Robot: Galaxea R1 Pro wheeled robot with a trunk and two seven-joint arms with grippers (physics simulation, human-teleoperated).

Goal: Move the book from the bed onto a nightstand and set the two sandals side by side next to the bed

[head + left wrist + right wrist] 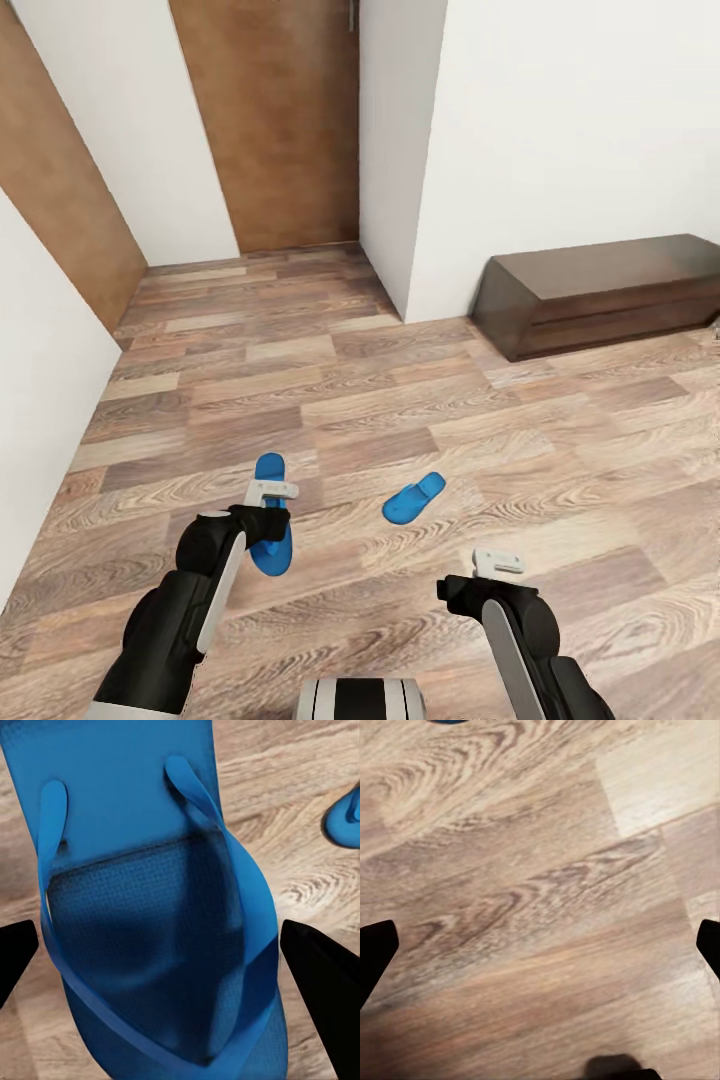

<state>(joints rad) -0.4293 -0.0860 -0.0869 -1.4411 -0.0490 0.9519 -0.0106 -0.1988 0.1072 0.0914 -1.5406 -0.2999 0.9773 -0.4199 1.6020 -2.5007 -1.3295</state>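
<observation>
Right now the left gripper point(268, 510) holds one blue sandal point(271, 520) up off the wood floor point(400, 400). Its fingers are spread wide, one on each side of the shoe, and they hold it.

What could go wrong? If the fingers grip too loosely, the sandal may swing or slip out. If they come down too hard, the tips may hit the floor and push the shoe away.

A little to the right of that sandal lies the second sandal point(414, 498), apart from the first and turned a different way. They are not side by side yet. The right gripper point(497, 562) hangs to the right of that second sandal, over bare boards, spread wide and empty.

Far off to the right of the sandals, against the white wall point(560, 130), sits a long dark bench point(600, 290). A wooden door point(280, 120) stands at the back.

The left wrist view shows the strap and the dark heel mark up close, which the head view is too far away to show. The head view shows both shoes at once and how far apart they are. The right wrist view shows mostly floor.
</observation>
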